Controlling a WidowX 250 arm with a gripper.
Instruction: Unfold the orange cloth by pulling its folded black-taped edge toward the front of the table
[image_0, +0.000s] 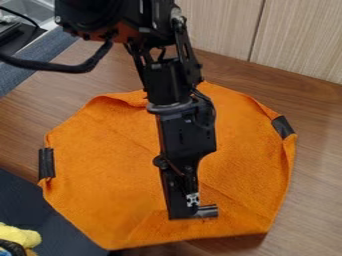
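End effector is pointing down over the near part of an orange cloth, its tip meeting or hovering just above the fabric; whether it is standing wide or narrow, or gripping anything, I cannot tell. Right beside its tip, a short black cylinder is lying sideways; it is a part of the end effector. Beneath and around the end effector, the cloth is spreading broadly over the wooden counter, its rim folding over in places, probably because the fabric is soft and loosely laid. Farther out, a black strip is wrapping the cloth's left edge and another black strip its upper right edge, perhaps giving the limp material firmer places to be grasped. Well to the end effector's lower left, something yellow is showing.
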